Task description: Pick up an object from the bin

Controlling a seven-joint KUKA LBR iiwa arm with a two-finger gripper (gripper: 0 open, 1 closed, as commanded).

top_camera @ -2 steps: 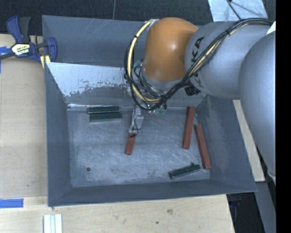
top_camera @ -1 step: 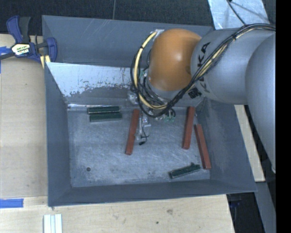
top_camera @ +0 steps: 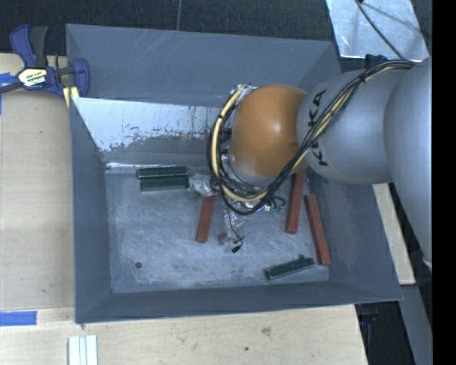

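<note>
nearest, by the front wall, a dark green bar (top_camera: 289, 267), lying apart. just behind it, end effector (top_camera: 232, 236) low over the bare bin floor (top_camera: 159, 249), just beside a red-brown stick (top_camera: 205, 219); open or closed, impossible to tell; nothing seen held. risk of closing on nothing, or of knocking that stick aside, if lowered off-centre. further back right, two more red-brown sticks (top_camera: 294, 204); farthest, dark green bars (top_camera: 163, 177).

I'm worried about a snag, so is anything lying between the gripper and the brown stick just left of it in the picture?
Nothing visible. The gripper hangs right beside the brown stick, with only bare bin floor between them.
</note>
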